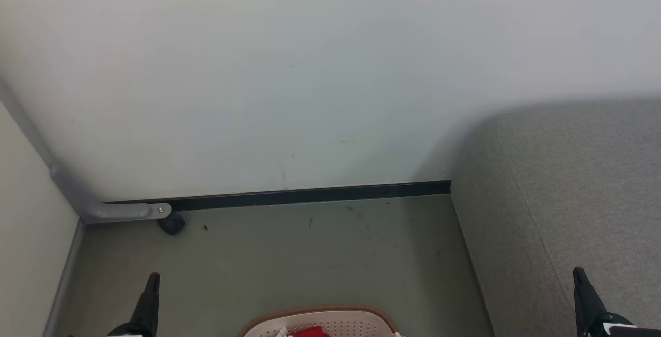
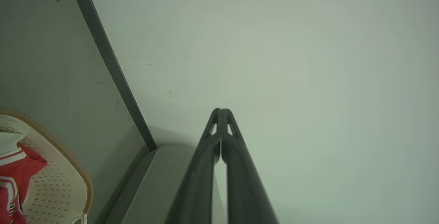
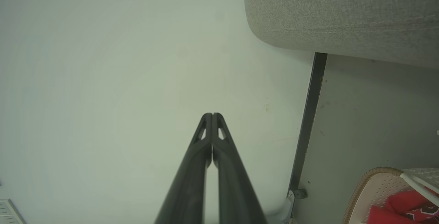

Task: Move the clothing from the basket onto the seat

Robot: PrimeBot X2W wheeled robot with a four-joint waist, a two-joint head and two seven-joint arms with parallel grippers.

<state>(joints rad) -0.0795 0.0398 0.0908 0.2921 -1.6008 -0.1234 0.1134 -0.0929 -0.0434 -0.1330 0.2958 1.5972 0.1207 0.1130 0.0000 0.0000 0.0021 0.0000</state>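
- Clothing (image 1: 309,332) lies in the basket (image 1: 320,310), at 6 o'clock in the head view. A small red patch shows there at the bottom edge.
- In the left wrist view the red fabric has white stripe trim and is heaped against the perforated wall of the basket.
- The basket stands on the floor (image 1: 289,254). The seat (image 1: 568,197) is at 3 to 4 o'clock from it, near but apart, with a strip of floor between.
- No red fabric is seen on the part of the seat that shows.
- The left pincer (image 1: 153,278) is at 7 o'clock, beside the basket. Its fingers are pressed together and it has hold of nothing.
- The right pincer (image 1: 578,273) is at 5 o'clock, in front of the seat. It is also fully closed and empty.
- Both pincers point toward 12 o'clock, at the wall (image 1: 310,68), and not at the basket.
- My judgement: the task is at its very start, in the approach step, and no garment is gripped yet.
- The next move calls for bending down so that the basket comes more into view, opening one pincer, and lowering it into the basket at 6 o'clock.
- Then it should close on a fold of fabric, lift it over the rim, and carry it toward 3 o'clock onto the seat.
- Loose cloth may catch on the rim or drag the light basket, so the lift should be high.
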